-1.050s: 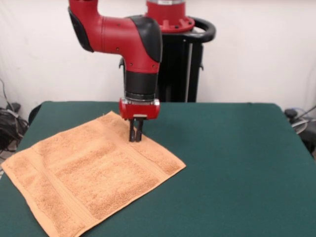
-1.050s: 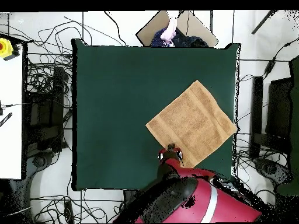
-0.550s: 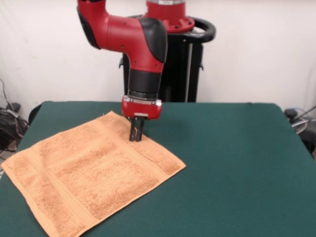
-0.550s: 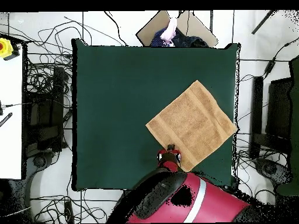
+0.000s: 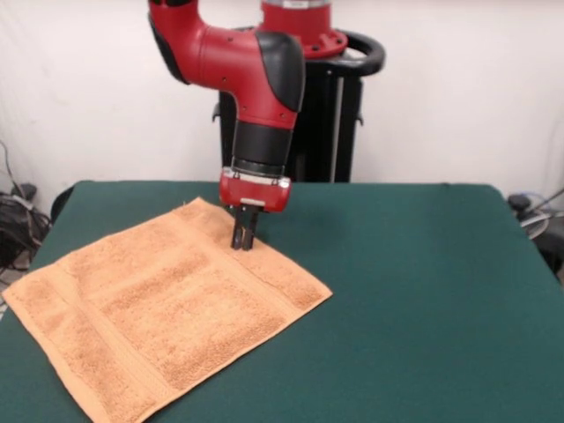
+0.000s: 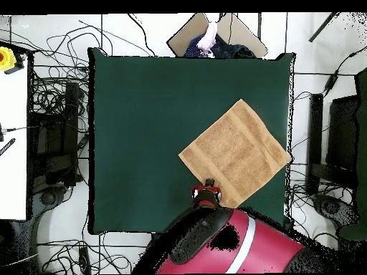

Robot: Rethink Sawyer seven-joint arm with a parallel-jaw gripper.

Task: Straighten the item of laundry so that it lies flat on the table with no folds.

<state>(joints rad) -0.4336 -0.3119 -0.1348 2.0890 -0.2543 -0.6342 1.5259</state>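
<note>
Gripper [image 5: 242,244] on flat, unfolded towel [image 5: 163,300]

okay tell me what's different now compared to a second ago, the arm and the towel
The arm's upper links swung slightly toward the picture's right in the front view, and the gripper shifted a touch the same way while staying low over the towel near its far edge. Nothing was visibly picked up or released. The towel lies spread flat in the same spot on the table, its outline unchanged.
</note>
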